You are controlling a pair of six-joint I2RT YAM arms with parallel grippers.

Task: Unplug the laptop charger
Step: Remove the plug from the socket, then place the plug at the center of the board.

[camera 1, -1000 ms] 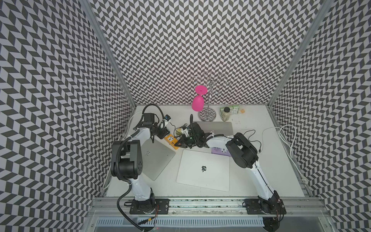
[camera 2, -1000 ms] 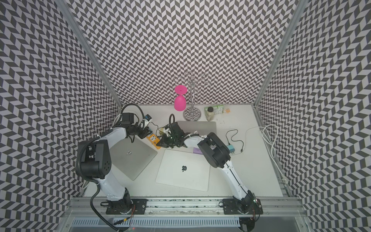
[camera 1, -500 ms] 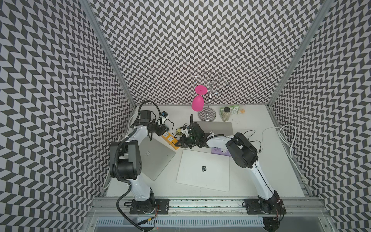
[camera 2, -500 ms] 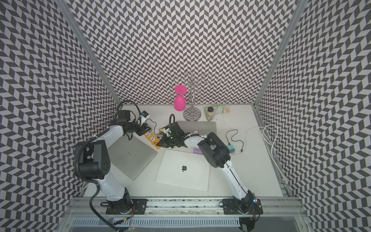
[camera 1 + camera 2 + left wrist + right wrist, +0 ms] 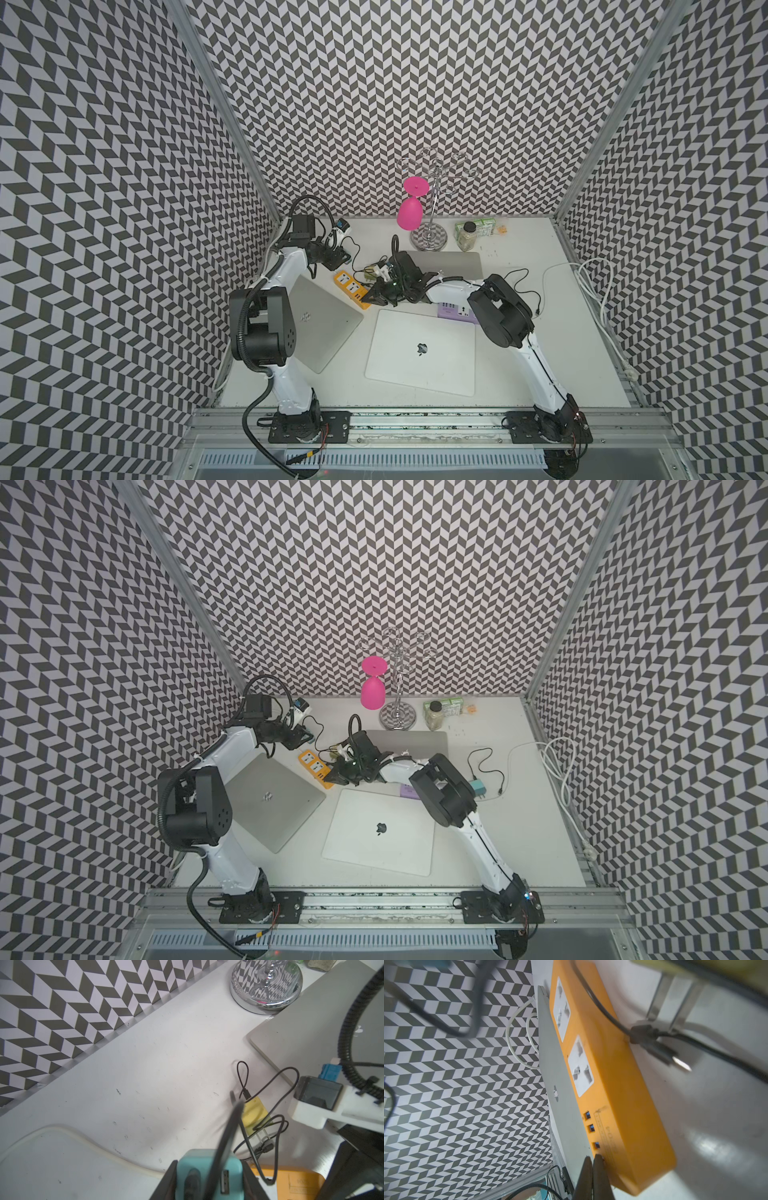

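**Desk:** What's your left hand on?

**Me:** I have the left gripper (image 5: 207,1187) clamped across the teal charger (image 5: 233,1167), a finger on either side of the block. A black cable (image 5: 228,1126) runs out of the block's face. It looks lifted clear of the table.

**Desk:** And the right?

**Me:** My right gripper (image 5: 592,1165) is pinched fully closed with nothing between the fingers. Its tips press on one end of the orange power strip (image 5: 612,1084), just past the USB ports. I read that as pinning the strip down.

**Desk:** Where's the charger relative to the strip?

**Me:** In both top views the strip lies left of centre, with its long axis slanting from upper left to lower right. The charger hangs just beyond the upper-left end and my right gripper holds the lower-right end. Both sockets I can see are empty, so I judge the plug is out.

**Desk:** Next move?

**Me:** The left arm has the charger, so I'd carry it further toward the upper left, away from the strip. A yellow adapter (image 5: 254,1113) lies beside the strip with thin black cable looped over it. I can't tell whether that's the charger's own cable, so it may drag.
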